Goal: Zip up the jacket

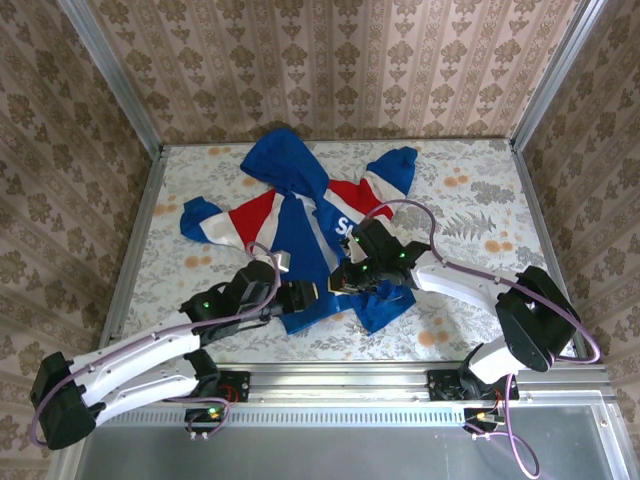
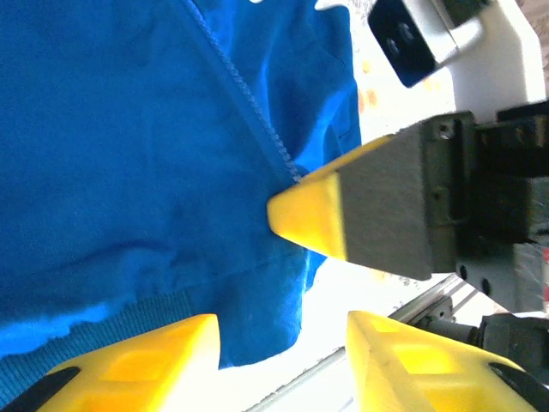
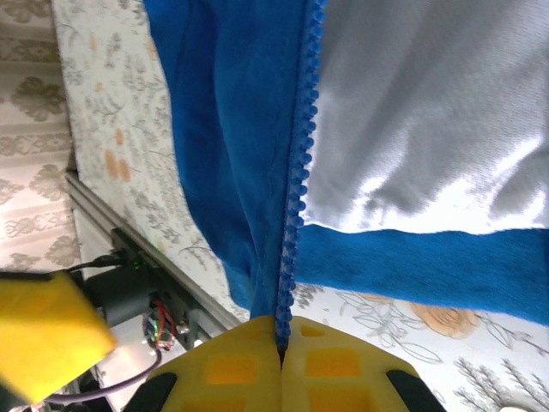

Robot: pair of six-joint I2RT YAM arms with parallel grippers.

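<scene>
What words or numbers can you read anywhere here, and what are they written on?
"S": first of the white letters on the chest of the jacket. The right arm covers the rest, and what shows is too small to read.
No other word, number, label or sign can be read.

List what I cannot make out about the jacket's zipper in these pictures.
Slider: right wrist view, the zipper runs into the shut right gripper, which hides it.
Zipper's low end: left wrist view, the right gripper's finger covers it.
Lettering: top view, the right arm hides most of it.
Lower jacket: top view, the left gripper covers part.
</scene>
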